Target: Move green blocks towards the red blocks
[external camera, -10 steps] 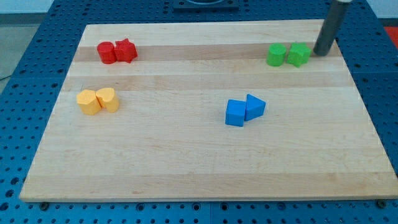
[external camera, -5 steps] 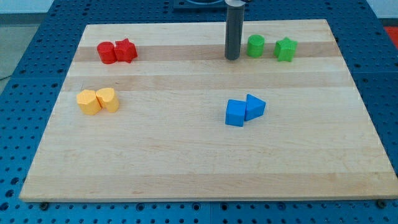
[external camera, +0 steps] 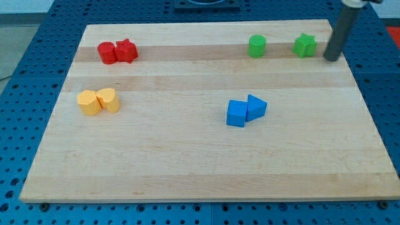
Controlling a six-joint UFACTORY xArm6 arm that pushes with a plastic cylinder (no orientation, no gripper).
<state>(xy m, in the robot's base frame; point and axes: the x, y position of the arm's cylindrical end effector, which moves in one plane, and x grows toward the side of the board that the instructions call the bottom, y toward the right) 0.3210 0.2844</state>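
Two green blocks sit near the view's top right, apart from each other: a green cylinder (external camera: 257,46) and a green star (external camera: 305,45). Two red blocks touch at the top left: a red cylinder (external camera: 107,53) and a red star (external camera: 126,50). My rod comes down at the far right; my tip (external camera: 330,59) rests on the board just right of the green star, a small gap between them.
The wooden board (external camera: 200,162) lies on a blue pegboard. Two yellow blocks (external camera: 98,100) touch at the left. A blue cube (external camera: 237,114) and a blue triangle (external camera: 256,107) touch right of centre.
My tip went from the far right to left of the green cylinder, then back to the far right. The green blocks separated; the cylinder shifted left and the star now sits further right.
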